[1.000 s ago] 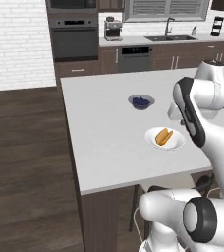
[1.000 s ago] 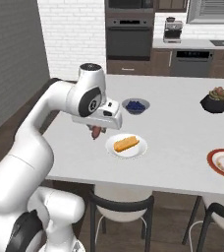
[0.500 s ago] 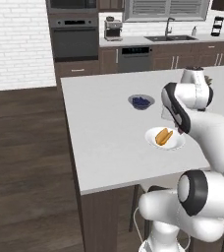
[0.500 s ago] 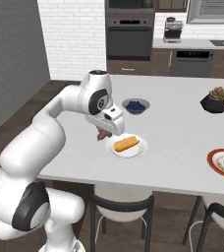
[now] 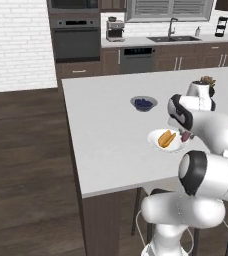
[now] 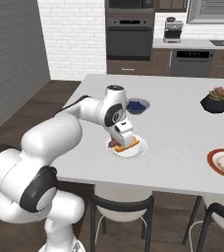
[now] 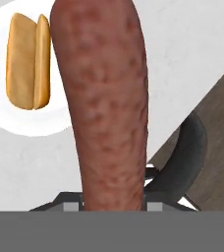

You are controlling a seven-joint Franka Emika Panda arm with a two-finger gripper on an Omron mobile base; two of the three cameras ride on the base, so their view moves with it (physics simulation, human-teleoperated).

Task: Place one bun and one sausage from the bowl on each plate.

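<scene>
The robot arm (image 6: 60,138) is built of glossy white, rounded, bulbous shells joined by dark grey to black rings at the joints. A round grey cap with a dark rim marks 1 joint near the wrist (image 6: 115,117). A thin white cable (image 5: 138,225) loops beside the white base column.

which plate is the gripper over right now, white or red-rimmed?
The plain white plate, the one holding a bun. The gripper holds a sausage above it; the red-rimmed plate lies far off.

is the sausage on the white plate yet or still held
Held: the sausage hangs from the end effector at the white plate's edge, beside the bun.
</scene>
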